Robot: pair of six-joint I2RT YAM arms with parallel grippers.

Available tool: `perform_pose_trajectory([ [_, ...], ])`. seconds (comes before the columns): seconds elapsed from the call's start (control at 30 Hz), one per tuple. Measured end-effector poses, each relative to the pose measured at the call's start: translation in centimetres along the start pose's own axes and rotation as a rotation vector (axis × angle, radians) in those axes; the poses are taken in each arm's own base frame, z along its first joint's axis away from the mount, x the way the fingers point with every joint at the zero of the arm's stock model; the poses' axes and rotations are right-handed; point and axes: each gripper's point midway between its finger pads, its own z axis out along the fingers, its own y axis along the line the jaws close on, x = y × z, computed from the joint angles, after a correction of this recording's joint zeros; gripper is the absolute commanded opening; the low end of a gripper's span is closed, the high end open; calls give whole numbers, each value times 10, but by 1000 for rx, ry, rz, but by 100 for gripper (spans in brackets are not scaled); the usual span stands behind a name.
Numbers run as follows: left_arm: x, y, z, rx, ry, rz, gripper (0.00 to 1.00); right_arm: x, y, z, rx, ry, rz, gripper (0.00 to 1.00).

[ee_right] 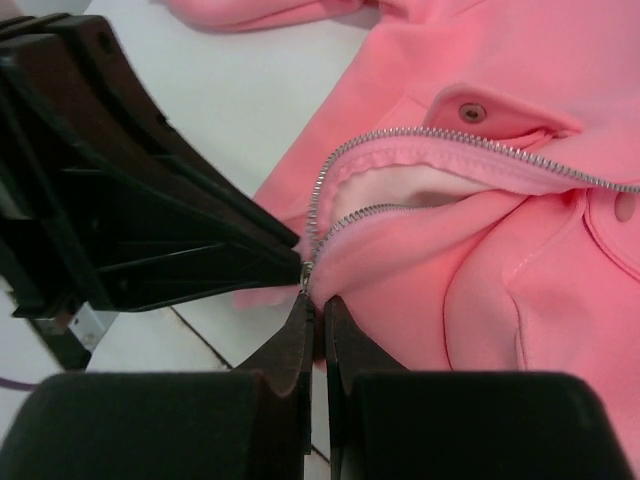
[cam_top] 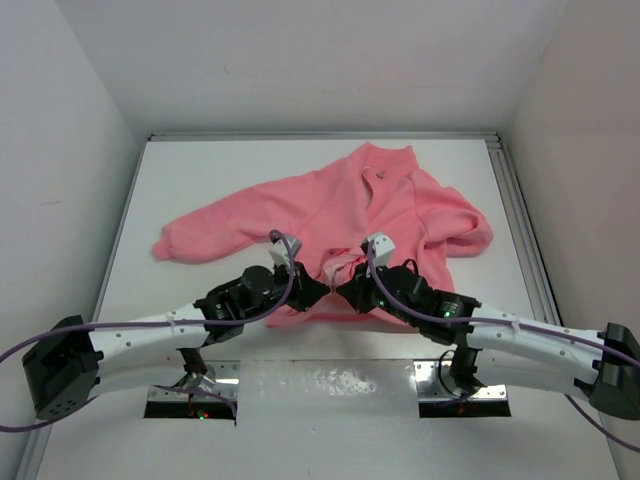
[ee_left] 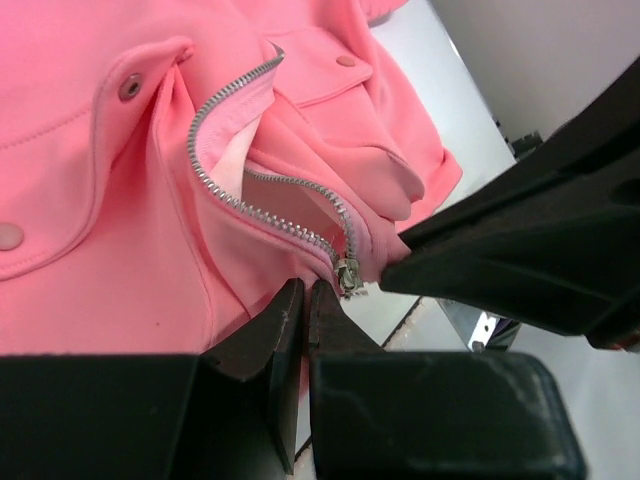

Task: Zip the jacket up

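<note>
While the jacket [cam_top: 330, 200] is laid on the white table [cam_top: 210, 170], collar at the far side and hem toward the arms, both claws are brought together at the bottom of its open front. The left gripper [ee_left: 306, 295] is seen pressed together, with pink hem pinched just below the zipper slider [ee_left: 348, 274]. The right gripper [ee_right: 314, 308] is likewise squeezed onto the hem, right beside it. Higher up, the zipper teeth [ee_right: 450, 131] are gaped apart. From overhead, the slider is masked by the fingertips. Whether both rows are caught in the slider cannot be made out.
</note>
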Motion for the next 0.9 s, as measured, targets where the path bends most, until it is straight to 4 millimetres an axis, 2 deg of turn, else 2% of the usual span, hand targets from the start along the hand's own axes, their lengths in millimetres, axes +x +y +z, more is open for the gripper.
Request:
perform_pose_trajectory([
  [0.27,1,-3,8,-10,36,4,0,-5,2,1,25,44,-12,0],
  [0.4,0,-1,1,-21,41,7,0,-11,-1,11,49,57,-12,0],
  [0.53,-9,-5,-7,-5,8,6,0,-16,-15,19,70,64,34,0],
  [0.63,-13,-8,-9,7,-4,5,0,-20,-14,21,53,56,54,0],
  [0.9,-3,-9,-11,36,25,3,0,-9,-13,17,24,80,97,0],
])
